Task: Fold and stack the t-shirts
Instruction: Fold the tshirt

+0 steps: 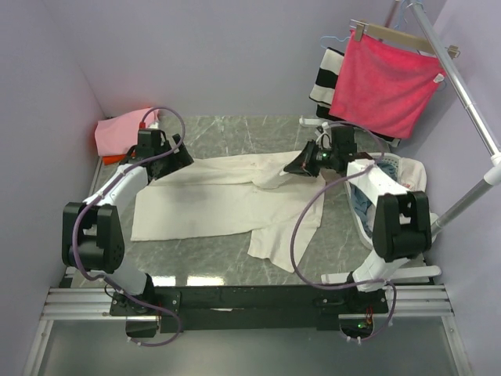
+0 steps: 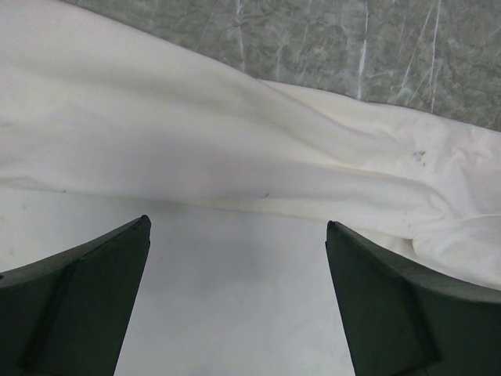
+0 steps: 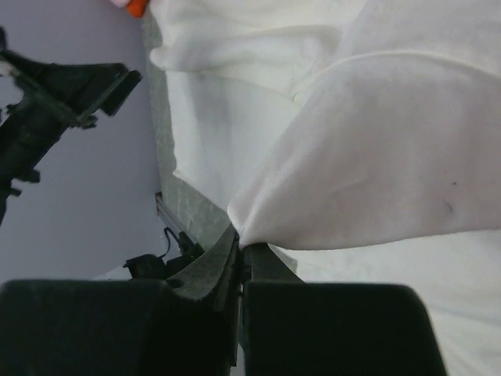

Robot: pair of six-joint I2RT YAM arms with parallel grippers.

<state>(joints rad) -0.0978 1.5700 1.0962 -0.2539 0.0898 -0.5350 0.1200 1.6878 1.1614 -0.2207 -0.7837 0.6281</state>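
From above, the soft cream tee [image 1: 211,200] sprawls rumpled across the grey marbled table [image 1: 235,262]. A pink folded shirt [image 1: 117,131] sits at ten o'clock. The left gripper [image 1: 182,153] hangs at the tee's eleven o'clock edge, the right gripper [image 1: 293,166] at two o'clock.

Left wrist: matte black fingers [image 2: 86,298] are spread wide above smooth, creased cotton.

Right wrist: the jaws are clamped tight on a pointed fold of the tee.

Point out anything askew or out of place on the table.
The cream t-shirt lies askew, not flat: a fold is bunched where the shut right gripper pinches it, and one flap trails toward the near edge. Nothing looks spilled or torn.
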